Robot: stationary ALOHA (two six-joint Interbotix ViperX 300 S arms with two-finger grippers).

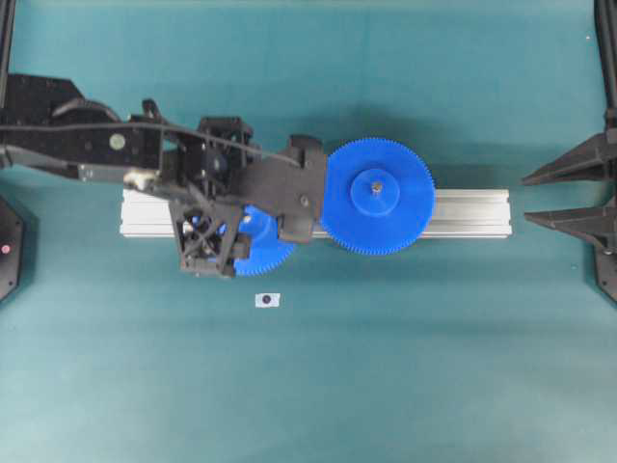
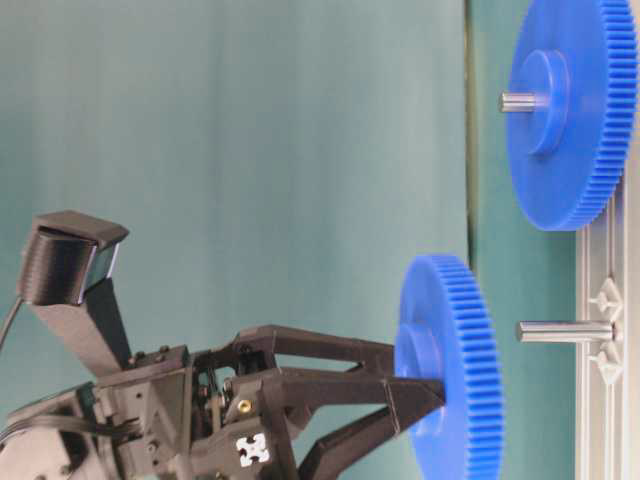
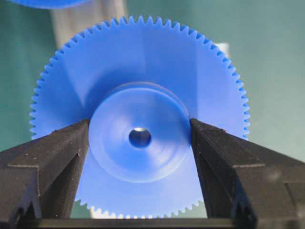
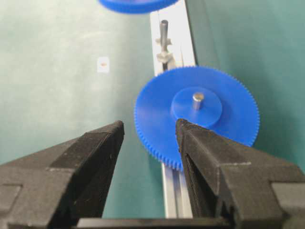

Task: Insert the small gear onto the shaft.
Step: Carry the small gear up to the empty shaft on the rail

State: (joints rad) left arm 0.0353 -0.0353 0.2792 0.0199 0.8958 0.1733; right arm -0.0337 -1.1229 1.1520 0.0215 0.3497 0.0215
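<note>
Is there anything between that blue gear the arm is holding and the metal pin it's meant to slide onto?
Nothing visible. In the table-level view the small gear, held by its hub in the left gripper, faces the shaft across an open gap. The wider gear sits on its own pin, off to the side.

Small gear [image 3: 138, 138]: blue, toothed, raised hub, dark centre hole; pinched by its hub between my fingers, off the rail. Shaft [image 2: 565, 331]: thin grey pin, bare, near the gear's face.
</note>
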